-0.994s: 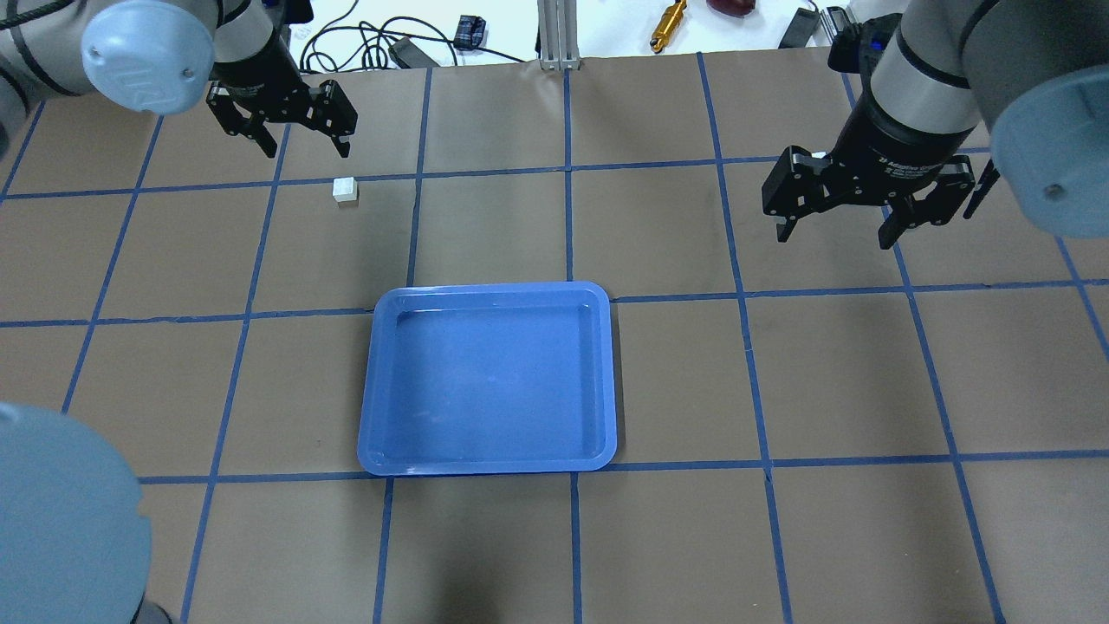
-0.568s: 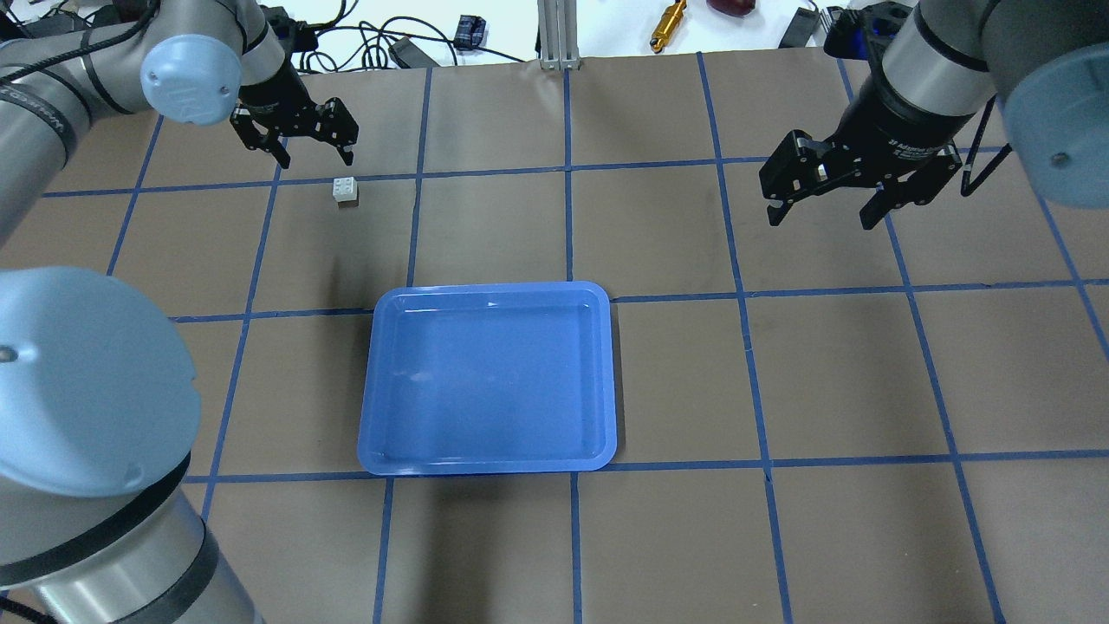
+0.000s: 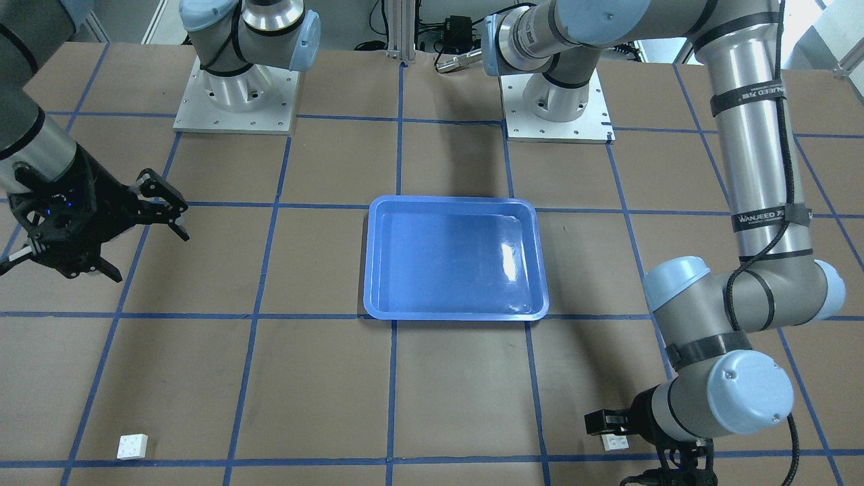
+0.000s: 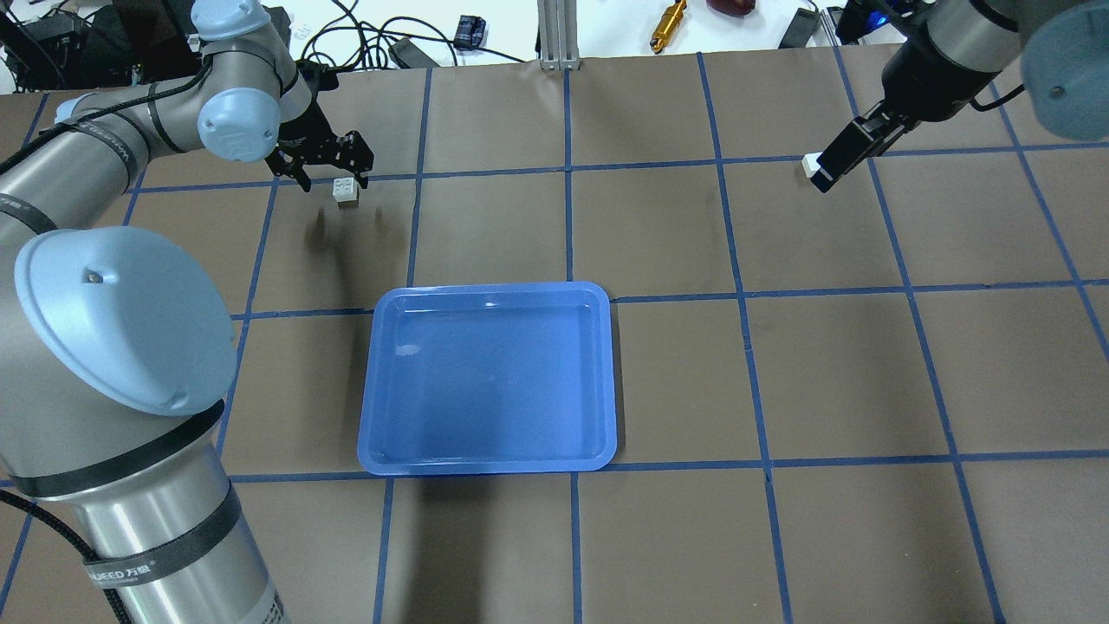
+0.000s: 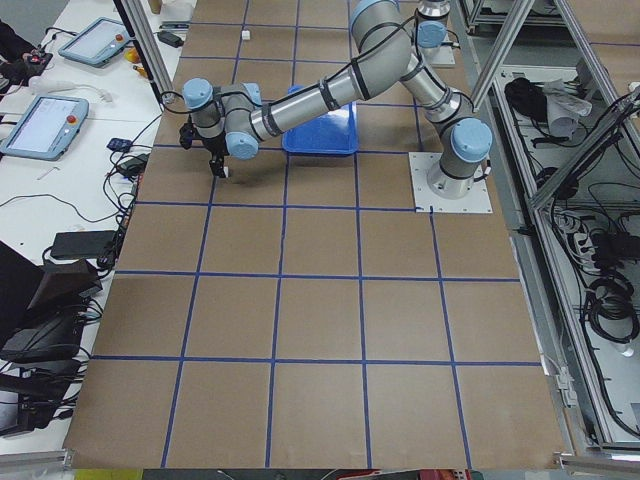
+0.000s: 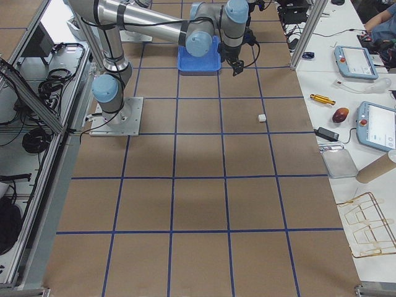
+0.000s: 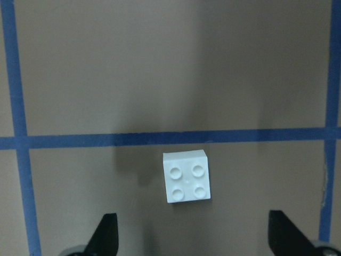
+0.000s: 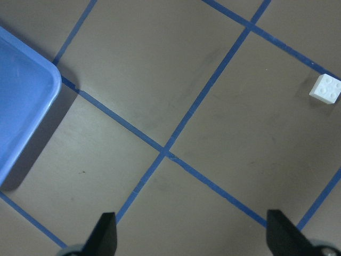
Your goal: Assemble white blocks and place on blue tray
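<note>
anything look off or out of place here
Nothing stands out. One white block and the other block sit flat, studs up, and the blue tray lies level with no visible damage.

The tray lies mid-desk, straight before me. One block lies on the desk beyond the tray's far left corner, below and between my left fingers, touching neither. The other block lies beyond the tray to the right, well apart from the first, with my right fingers hanging apart from it, above the desk.
</note>
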Controlling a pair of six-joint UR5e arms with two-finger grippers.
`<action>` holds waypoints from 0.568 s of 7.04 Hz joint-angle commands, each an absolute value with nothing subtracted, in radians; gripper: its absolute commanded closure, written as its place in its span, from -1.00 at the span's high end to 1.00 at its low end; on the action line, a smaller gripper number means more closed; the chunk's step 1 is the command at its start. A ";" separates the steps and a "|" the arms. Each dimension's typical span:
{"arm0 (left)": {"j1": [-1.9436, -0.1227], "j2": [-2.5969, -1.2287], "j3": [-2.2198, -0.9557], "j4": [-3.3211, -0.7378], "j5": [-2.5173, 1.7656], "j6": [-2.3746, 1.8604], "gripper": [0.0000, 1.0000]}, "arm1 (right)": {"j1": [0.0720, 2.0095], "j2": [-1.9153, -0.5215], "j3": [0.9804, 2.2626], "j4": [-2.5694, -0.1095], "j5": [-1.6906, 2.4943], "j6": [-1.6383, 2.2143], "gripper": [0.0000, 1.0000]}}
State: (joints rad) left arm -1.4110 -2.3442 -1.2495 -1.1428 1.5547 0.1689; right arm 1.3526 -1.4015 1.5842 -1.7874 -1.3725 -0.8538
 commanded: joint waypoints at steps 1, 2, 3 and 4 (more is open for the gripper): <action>-1.411 -2.359 -1.252 -1.132 1.552 0.160 0.69 | 1.290 -1.286 1.534 -1.902 -1.297 -0.958 1.00; -1.411 -2.362 -1.249 -1.115 1.551 0.169 0.31 | 1.254 -1.249 1.531 -1.905 -1.246 -1.174 1.00; -1.411 -2.361 -1.249 -1.115 1.551 0.157 -0.33 | 1.240 -1.205 1.525 -1.911 -1.244 -1.333 1.00; -1.411 -2.361 -1.255 -1.115 1.548 0.155 -0.65 | 1.236 -1.153 1.496 -1.917 -1.243 -1.453 1.00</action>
State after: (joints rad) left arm -1.4112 -2.3605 -1.2504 -1.1173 1.5504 0.1594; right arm 1.2491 -1.2152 1.5218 -1.9084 -1.2525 -1.2791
